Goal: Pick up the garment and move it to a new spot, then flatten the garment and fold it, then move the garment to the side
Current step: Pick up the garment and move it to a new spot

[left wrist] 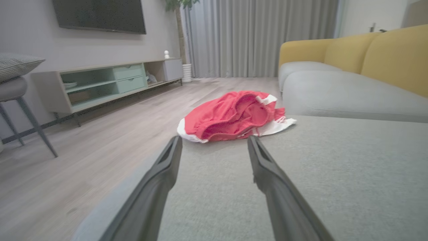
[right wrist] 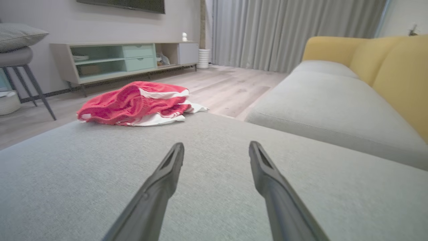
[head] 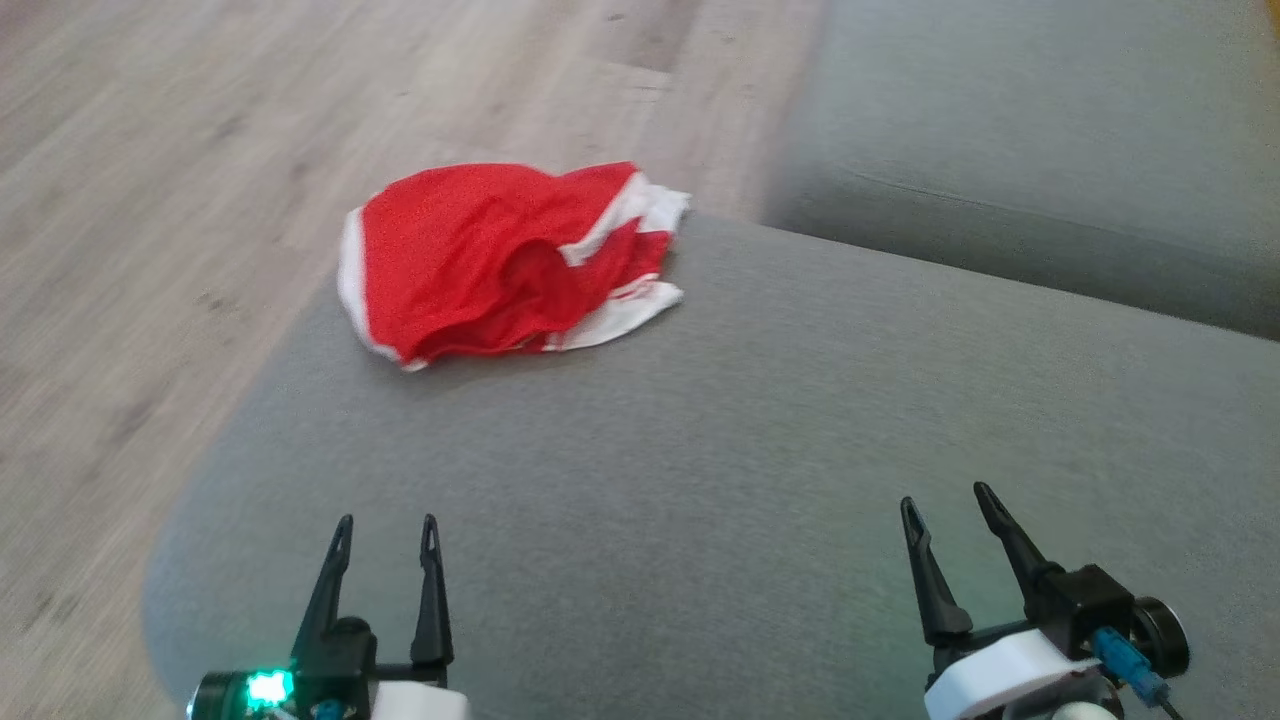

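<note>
Grey sofa upholstery lies under both our arms: a broad seat cushion (head: 780,450), with pale wood floor (head: 150,200) beyond its far and left edges and a second cushion (head: 1050,150) ahead of our right end effector (head: 945,496). Our left end effector (head: 388,522) sits low over the near part of the same seat. Both have their fingers spread wide with nothing between them, and neither touches any cloth.

Well ahead of the left end effector and a little to its right lies the garment (head: 500,265), red with white trim. It is a crumpled heap at the cushion's far corner, right by the edge where the floor begins. From the right end effector it lies ahead and well off to the left, with bare grey cushion between.

We judge the task to be at or near its start. The garment is bunched and doubled over itself, with an opening gaping toward us, so we see no flattening or folding done. Whether this heap already marks the new spot we cannot tell. As we read it, what remains is to reach forward and take hold of the cloth. Then it must be spread flat on the open cushion nearer our end effectors, folded, and set to the side. Our left end effector looks the better placed to begin.
</note>
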